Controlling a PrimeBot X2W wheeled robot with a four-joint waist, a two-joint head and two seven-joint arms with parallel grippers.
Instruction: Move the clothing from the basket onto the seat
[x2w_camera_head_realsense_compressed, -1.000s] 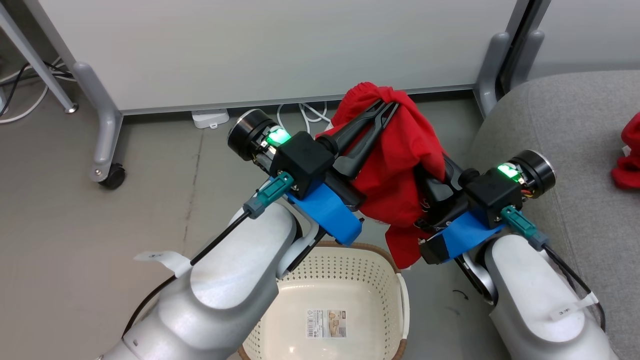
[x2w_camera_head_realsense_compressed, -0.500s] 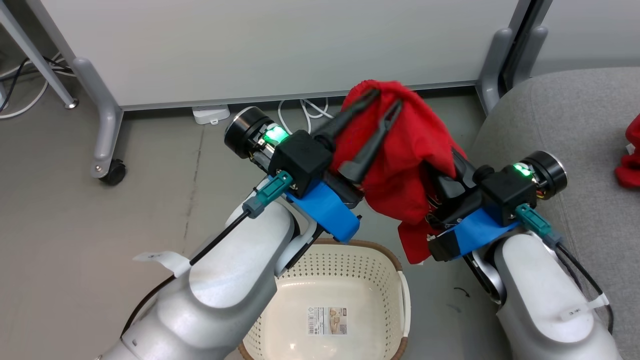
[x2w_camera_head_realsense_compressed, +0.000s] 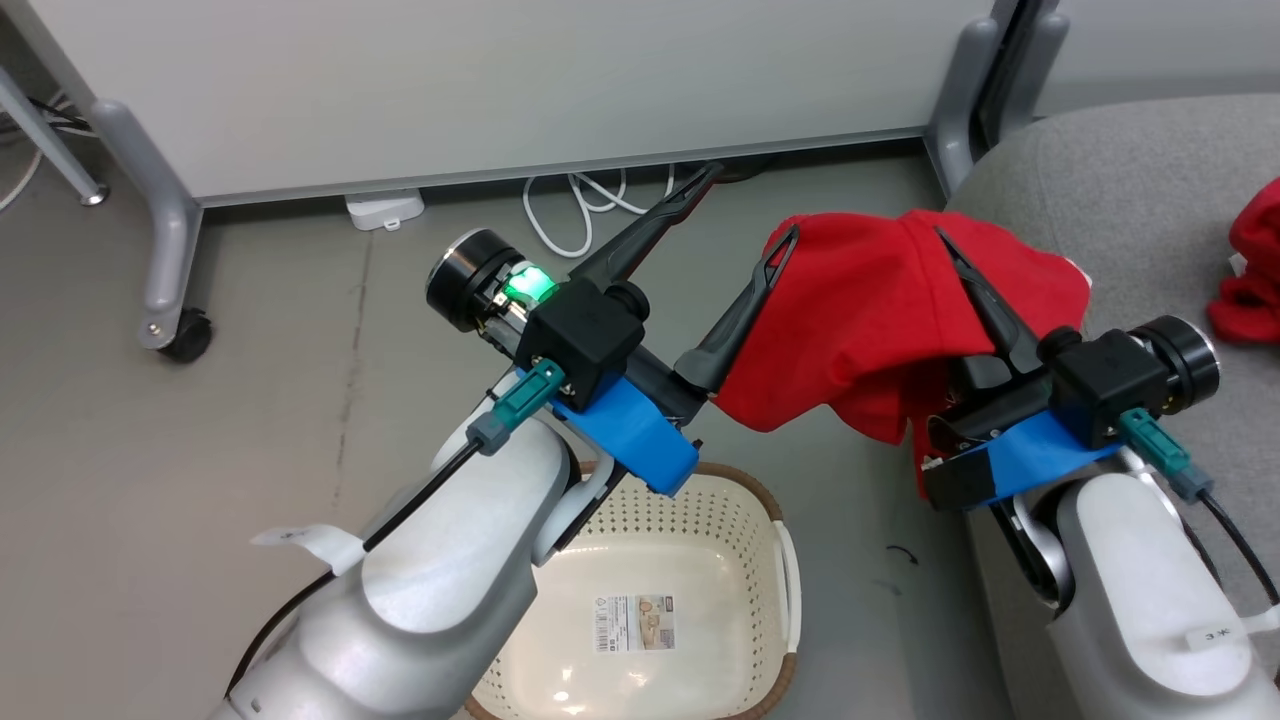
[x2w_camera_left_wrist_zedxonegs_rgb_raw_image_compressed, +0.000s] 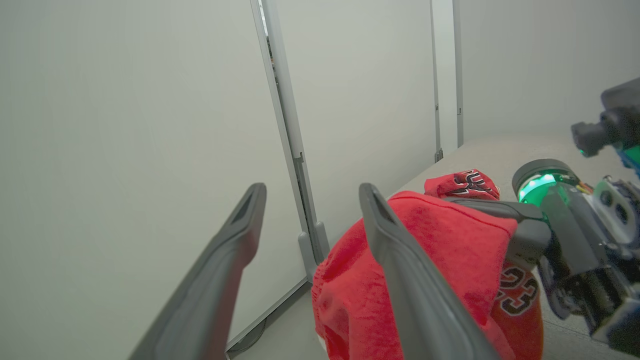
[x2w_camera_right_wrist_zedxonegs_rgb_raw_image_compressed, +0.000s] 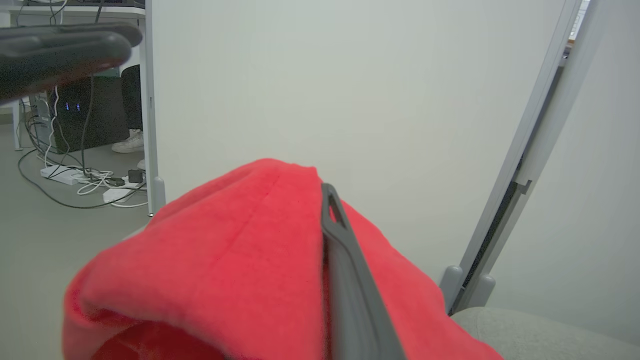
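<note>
One red jersey hangs above the floor, bunched in my right gripper, which is shut on it beside the grey seat. My left gripper is open; the cloth's left edge rests against its right finger. In the left wrist view the jersey lies past the open fingers. The right wrist view has it draped over that gripper. Another red jersey lies on the seat at far right. The cream basket sits below on the floor, holding no clothing.
White partition panels on grey feet, one with a caster, stand behind. White cables and a power block lie at their base. A person's shoe shows past the panel edge.
My left gripper has opened and let go of the jersey. The right gripper has carried the jersey rightward, up to the seat's edge. The camera has also shifted a little.
</note>
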